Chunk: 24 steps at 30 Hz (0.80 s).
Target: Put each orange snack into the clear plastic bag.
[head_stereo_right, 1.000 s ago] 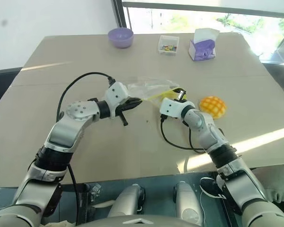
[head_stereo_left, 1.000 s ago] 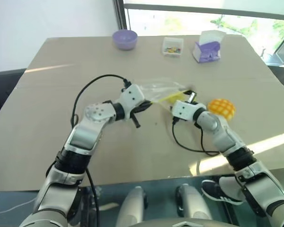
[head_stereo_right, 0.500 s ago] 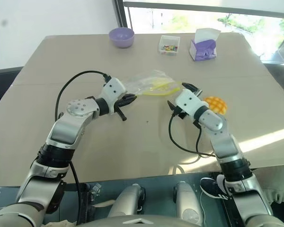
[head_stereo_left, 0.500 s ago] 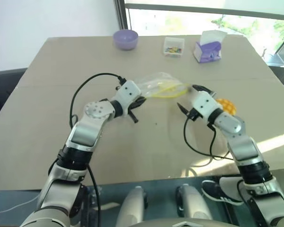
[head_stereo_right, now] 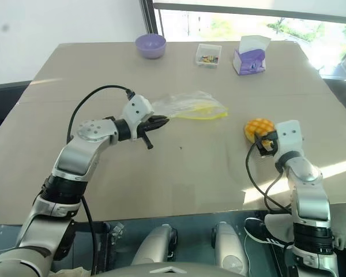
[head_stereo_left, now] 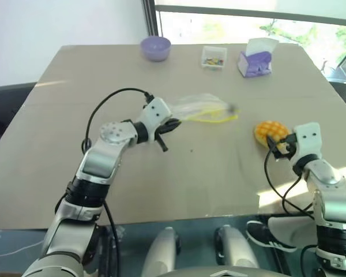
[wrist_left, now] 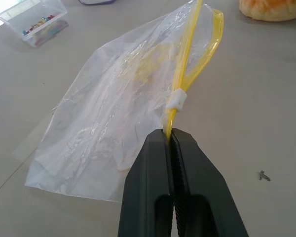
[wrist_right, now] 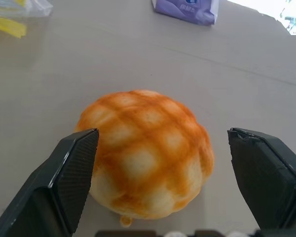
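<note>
**Two grippers, one on the bag, one spread at the bun**

Three bystanders lined the far edge of the tabletop (head_stereo_left: 57, 173): a purple bowl (head_stereo_left: 155, 47), a small clear box (head_stereo_left: 213, 56) of colourful bits and a purple tissue box (head_stereo_left: 256, 57), all well apart from the work. Nothing lay between bag and bun.

The left arm reached forward and rightward, its left gripper (wrist_left: 168, 136) clamped on the yellow zip strip of the clear plastic bag (wrist_left: 113, 108), which lay mid-tabletop, its mouth gaping toward the bun. Further right, the orange snack (wrist_right: 145, 153) sat on the tabletop near the right edge. The right gripper (wrist_right: 163, 163) pointed roughly level at it, fingers (wrist_right: 71, 173) wide, flanking the bun without closing.
</note>
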### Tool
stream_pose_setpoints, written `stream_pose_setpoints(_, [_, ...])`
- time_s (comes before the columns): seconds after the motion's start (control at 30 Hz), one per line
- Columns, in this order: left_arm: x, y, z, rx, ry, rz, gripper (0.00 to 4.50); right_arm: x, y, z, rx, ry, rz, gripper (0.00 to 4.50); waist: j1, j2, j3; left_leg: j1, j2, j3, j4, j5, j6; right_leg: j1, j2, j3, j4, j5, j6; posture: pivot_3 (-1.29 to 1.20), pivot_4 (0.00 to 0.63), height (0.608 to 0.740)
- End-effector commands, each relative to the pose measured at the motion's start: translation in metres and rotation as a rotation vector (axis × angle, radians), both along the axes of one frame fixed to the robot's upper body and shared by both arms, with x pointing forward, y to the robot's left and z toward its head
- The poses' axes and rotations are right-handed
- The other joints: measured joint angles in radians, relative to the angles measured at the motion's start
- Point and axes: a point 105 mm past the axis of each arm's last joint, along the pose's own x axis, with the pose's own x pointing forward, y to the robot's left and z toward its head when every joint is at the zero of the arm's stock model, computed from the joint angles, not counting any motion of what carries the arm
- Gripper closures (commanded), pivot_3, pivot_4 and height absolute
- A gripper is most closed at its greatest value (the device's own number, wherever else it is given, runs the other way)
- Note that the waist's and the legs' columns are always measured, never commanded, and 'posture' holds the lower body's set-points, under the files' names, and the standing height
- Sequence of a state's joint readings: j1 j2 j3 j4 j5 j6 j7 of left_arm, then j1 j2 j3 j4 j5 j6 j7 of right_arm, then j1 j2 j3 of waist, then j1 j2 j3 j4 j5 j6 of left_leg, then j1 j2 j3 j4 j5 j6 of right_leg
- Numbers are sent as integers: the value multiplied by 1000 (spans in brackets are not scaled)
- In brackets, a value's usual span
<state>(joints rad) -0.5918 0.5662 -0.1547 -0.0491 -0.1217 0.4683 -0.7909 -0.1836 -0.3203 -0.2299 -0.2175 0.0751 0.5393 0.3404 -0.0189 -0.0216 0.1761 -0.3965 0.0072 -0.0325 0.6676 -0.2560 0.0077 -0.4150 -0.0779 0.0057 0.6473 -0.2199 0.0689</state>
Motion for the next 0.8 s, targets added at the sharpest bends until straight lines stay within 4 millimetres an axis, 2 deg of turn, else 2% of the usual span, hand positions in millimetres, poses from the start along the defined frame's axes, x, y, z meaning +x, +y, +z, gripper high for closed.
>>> stream_pose_setpoints(0.03, [2,3,18,-16,-62,-3,4500,7,7,-3,127,21,17,25,1,0,0,0,0,0,0,0,0,0,0,0,0,0,0,0,150,740])
stream_pose_setpoints(0.13, [4,7,20,-18,-65,8,4500,11,13,-12,198,61,28,25,0,0,0,0,0,0,0,0,0,0,0,1,0,0,0,0,150,740])
stream_pose_setpoints(0.3, [4,10,21,-22,-67,20,4500,15,-1,-31,147,109,-40,25,0,0,0,0,0,0,0,0,0,0,0,0,0,0,0,0,150,740])
stream_pose_setpoints(0.33, [4,10,21,-23,-66,21,4500,15,-3,-33,142,114,-43,559,0,0,0,1,0,0,0,0,0,1,0,0,0,0,0,0,150,740])
stream_pose_setpoints(0.43, [4,11,21,-28,-64,26,4500,13,-6,-33,101,104,-37,1544,2,-1,-1,2,0,0,1,0,0,3,0,0,0,0,0,0,150,740])
stream_pose_setpoints(0.47, [5,12,21,-30,-63,27,4500,13,-5,-29,83,82,-26,1989,2,-1,-1,2,0,0,1,0,0,3,0,0,0,0,0,0,150,740])
stream_pose_setpoints(0.53, [5,11,22,-33,-61,24,4500,11,-1,-14,31,16,19,2572,2,-1,0,2,0,0,1,0,0,3,0,0,0,0,0,0,150,740])
stream_pose_setpoints(0.57, [5,10,22,-34,-60,22,4500,11,2,-8,9,-11,42,2572,2,-1,0,2,0,0,1,0,0,3,0,0,0,0,0,0,150,740])
stream_pose_setpoints(0.67, [6,9,23,-33,-63,16,4500,3,32,26,29,-107,202,2572,2,1,0,1,0,0,1,0,0,2,0,0,0,0,0,0,150,740])
stream_pose_setpoints(0.8, [6,7,23,-15,-75,5,4500,-8,65,49,77,-135,360,2572,-1,2,1,1,0,-1,1,0,0,2,1,0,0,0,0,0,150,740])
